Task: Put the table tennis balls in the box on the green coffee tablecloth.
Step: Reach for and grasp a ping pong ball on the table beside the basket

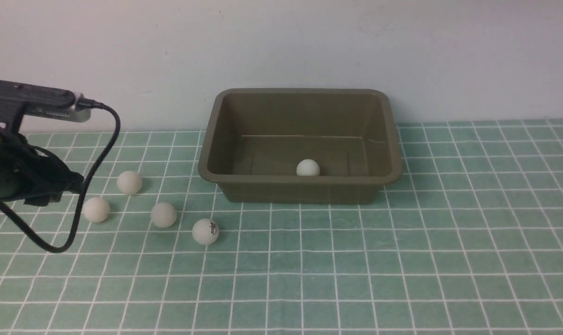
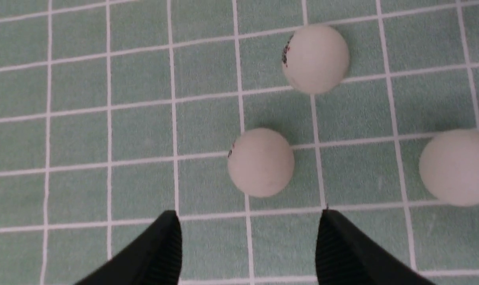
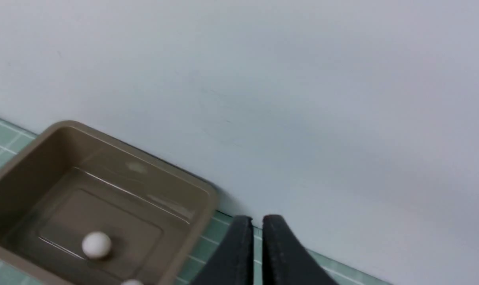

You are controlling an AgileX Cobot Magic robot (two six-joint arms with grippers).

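- Though L claw (image 2: 249,215) gapes empty, I get its arm (image 1: 20,172) cut off at 9 o'clk.
- R claw (image 3: 258,218) pinched closed, empty.
- Box (image 1: 300,190) near wall part-hides one ball (image 1: 308,166).

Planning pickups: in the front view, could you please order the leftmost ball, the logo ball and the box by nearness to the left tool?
1. leftmost ball, close by the left tool, far left.
2. logo ball, front, left of centre.
3. box, centre back.

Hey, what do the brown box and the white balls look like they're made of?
The box looks like molded plastic, slightly glossy: light streaks on its floor, rounded flared rim. The balls seem probably matte plastic: smooth, no glare, printed logos.
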